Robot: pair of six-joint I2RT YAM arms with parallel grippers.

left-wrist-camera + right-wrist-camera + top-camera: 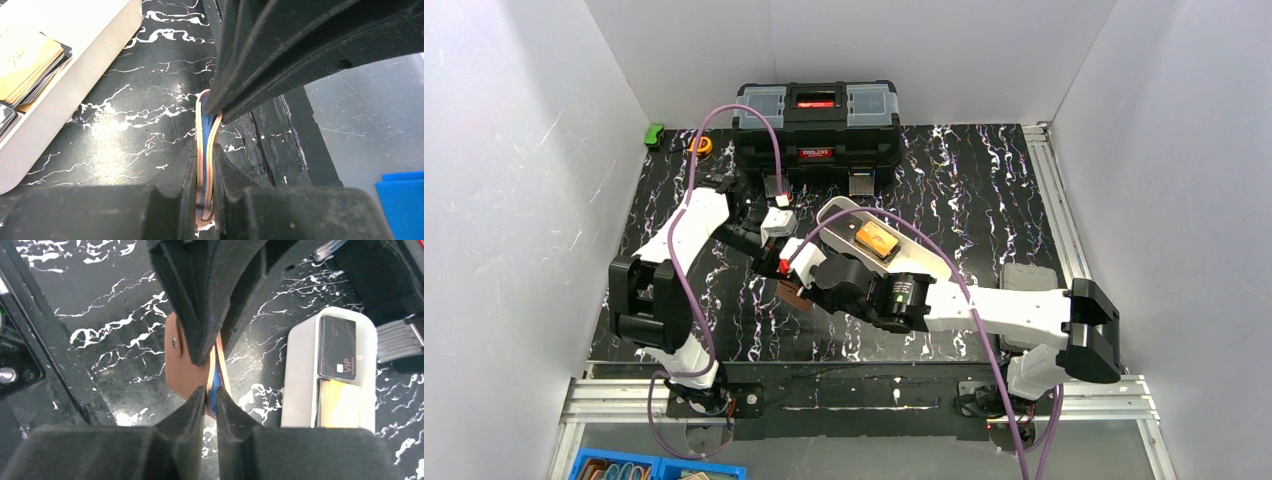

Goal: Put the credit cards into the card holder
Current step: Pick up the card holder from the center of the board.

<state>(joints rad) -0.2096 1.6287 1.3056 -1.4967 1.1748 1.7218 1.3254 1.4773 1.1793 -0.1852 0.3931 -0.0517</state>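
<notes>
Top view: the card holder [792,293] shows as a brown sliver only, the rest covered by the left gripper [207,195] and right gripper [210,401]. The blue card [206,131] inside it: edge only, face hidden. Left wrist view: the white tray [75,90] is cut off at 9 o'clock.

Gold letters reading "VIP" stand near the lower edge of the black card [337,347] lying in the white tray [296,390], at the right of the right wrist view. The red label [816,153] on the toolbox [816,110] and the faint script on the gold card [22,65] are too small to read.
</notes>
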